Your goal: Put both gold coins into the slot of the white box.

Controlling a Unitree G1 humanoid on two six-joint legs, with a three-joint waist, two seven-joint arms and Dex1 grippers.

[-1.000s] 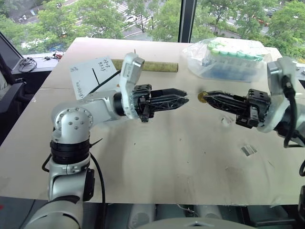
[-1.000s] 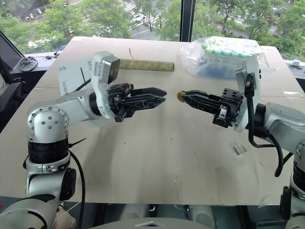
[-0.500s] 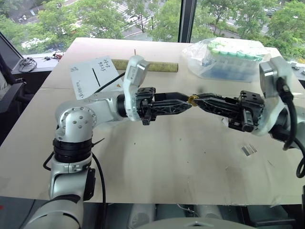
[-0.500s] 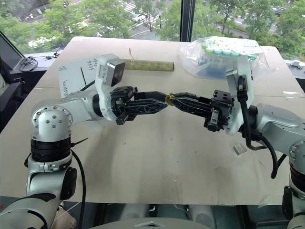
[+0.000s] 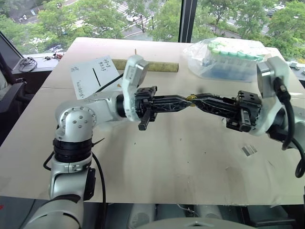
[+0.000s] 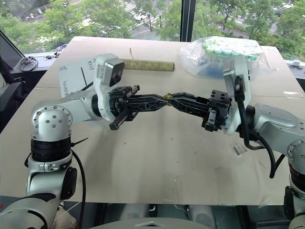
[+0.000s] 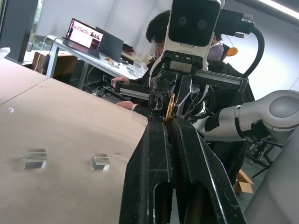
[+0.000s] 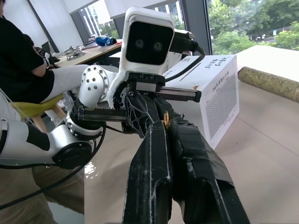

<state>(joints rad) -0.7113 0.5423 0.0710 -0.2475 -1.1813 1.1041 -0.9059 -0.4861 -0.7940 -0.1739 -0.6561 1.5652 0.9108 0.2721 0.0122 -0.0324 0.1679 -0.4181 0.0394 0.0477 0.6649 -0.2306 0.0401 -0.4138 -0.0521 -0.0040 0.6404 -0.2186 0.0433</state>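
One gold coin [image 5: 190, 100] is held in the air above the middle of the counter [image 5: 190, 157], at the place where the tips of both end effectors meet. In the wrist views it is seen on edge, standing upright between the black fingers [image 7: 159, 154].

The left end effector [image 5: 185, 101] is pointed level toward the robot's right, and its fingers are closed together on the coin. The right end effector [image 5: 196, 100] is pointed level toward the left, also closed on the same coin, so the two arms form almost one line.

The white box [image 5: 94, 76] is standing at the far left of the counter, behind the left arm, with its slot [image 5: 96, 75] as a thin dark line on the face with blue writing. A clear bag [image 5: 228, 59] with green-capped tubes inside is placed at the far right.
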